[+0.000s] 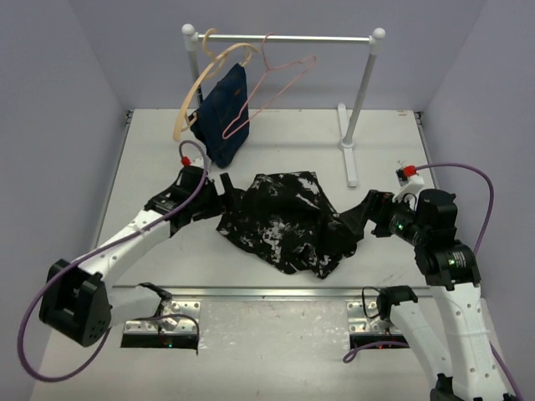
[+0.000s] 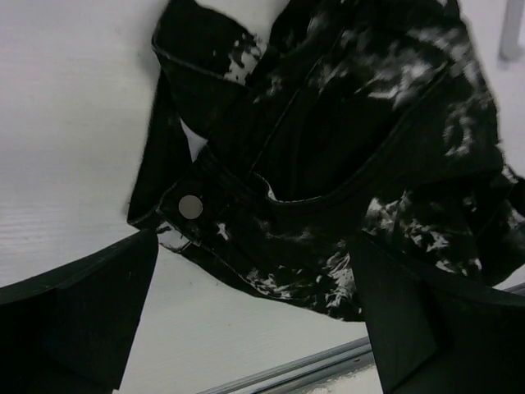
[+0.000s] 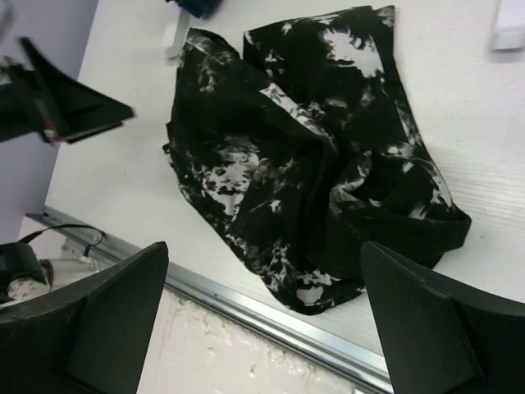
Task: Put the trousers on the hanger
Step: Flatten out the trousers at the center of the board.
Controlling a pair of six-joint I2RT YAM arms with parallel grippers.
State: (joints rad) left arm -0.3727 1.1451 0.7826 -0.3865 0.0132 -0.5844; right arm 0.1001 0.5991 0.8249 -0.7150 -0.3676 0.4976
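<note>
From above, the trousers (image 1: 284, 219) lay crumpled on the counter (image 1: 150, 159), well apart from the hanger (image 1: 251, 96). In the left wrist view the left jaws stood wide beside the waistband button (image 2: 190, 206), perhaps touching cloth, and a shallow pinch could slip. In the right wrist view the right jaws stood wide too, risking a bunched wad.

Crumpled heap of black, white-speckled fabric trousers (image 1: 288, 221): legs folded out of sight; left wrist view crops it at the top.

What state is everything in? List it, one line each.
trousers: crumpled on the table, unhung.
pink hanger: on the rail, bare.
wooden hanger: on the rail.
navy garment: hanging below the rail.
left claw: open, at the trousers' edge.
right claw: open, holding nothing.
</note>
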